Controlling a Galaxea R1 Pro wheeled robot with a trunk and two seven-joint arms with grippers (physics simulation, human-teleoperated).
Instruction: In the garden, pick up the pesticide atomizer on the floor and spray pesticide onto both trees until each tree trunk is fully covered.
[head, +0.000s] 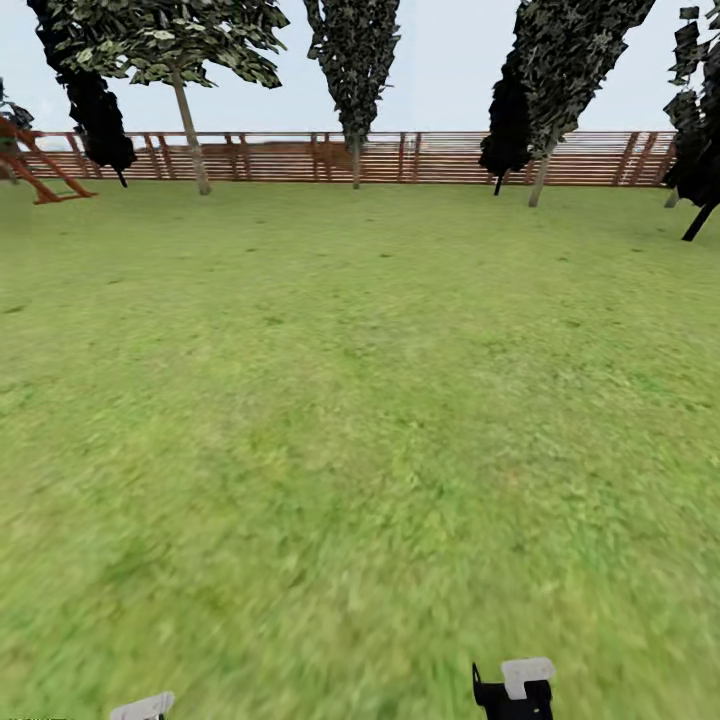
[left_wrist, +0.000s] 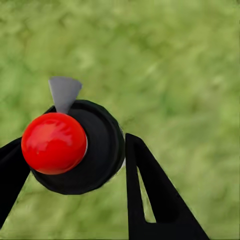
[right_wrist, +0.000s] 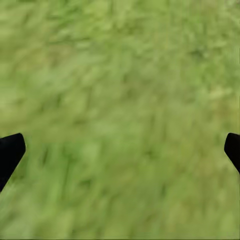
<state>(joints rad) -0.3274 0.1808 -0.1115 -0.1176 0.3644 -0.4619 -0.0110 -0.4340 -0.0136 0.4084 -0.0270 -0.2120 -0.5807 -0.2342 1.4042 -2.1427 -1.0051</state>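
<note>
a wide green lawn (head: 360, 400) stretches ahead of the robot in the garden, ringed at the far side by a reddish-brown slatted wooden fence (head: 420, 157). several pale-trunked trees stand in front of the fence: one at far left (head: 190, 125) with a leaning grey-brown trunk and a blocky green canopy, one in the middle, another at far right (head: 541, 170) with its trunk tilted. near-black narrow trees (head: 100, 110) rise beside them, and a red-brown wooden frame (head: 40, 165) sits at the far left edge.

the left end effector (left_wrist: 75, 160) is clenched around the pesticide atomizer (left_wrist: 75, 147), its black fingers (left_wrist: 155, 195) pressed on either side of the dark round body; the red top (left_wrist: 54, 143) faces the wrist camera and a grey nozzle tab (left_wrist: 64, 92) juts from the rim, with blurred grass behind. a pale piece of the left arm (head: 143, 707) pokes in at the near edge of the head view.

the right end effector (right_wrist: 120, 150) hangs released over the grass, its two dark fingertips (right_wrist: 10, 152) spread wide apart with nothing between them. its black-and-white body (head: 515, 690) shows at the near right.
</note>
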